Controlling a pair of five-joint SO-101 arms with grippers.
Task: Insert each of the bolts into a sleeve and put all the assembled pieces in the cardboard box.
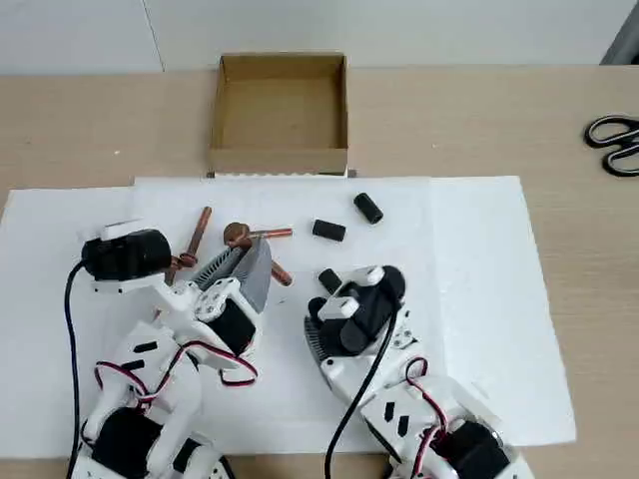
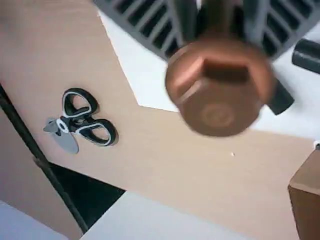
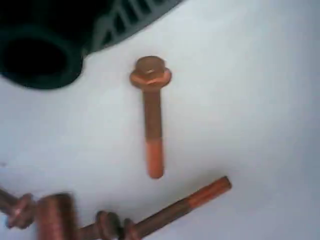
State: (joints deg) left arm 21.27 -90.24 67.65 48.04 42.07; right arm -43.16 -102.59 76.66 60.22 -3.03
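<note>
Bolt [image 2: 218,87] clamped in left gripper [image 1: 243,254]; right gripper [image 1: 324,291] closed on sleeve [image 3: 35,57]. We expect misaligned axes could jam insertion or twist the bolt loose.

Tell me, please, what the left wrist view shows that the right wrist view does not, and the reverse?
Only the left wrist view: the left gripper shut on a bolt seen head-on, the scissors on the bare table, and a corner of the cardboard box.
Only the right wrist view: the sleeve in the right gripper, seen end-on, and loose bolts lying flat.
Both: the white sheet, plus bolts and black sleeves.
</note>
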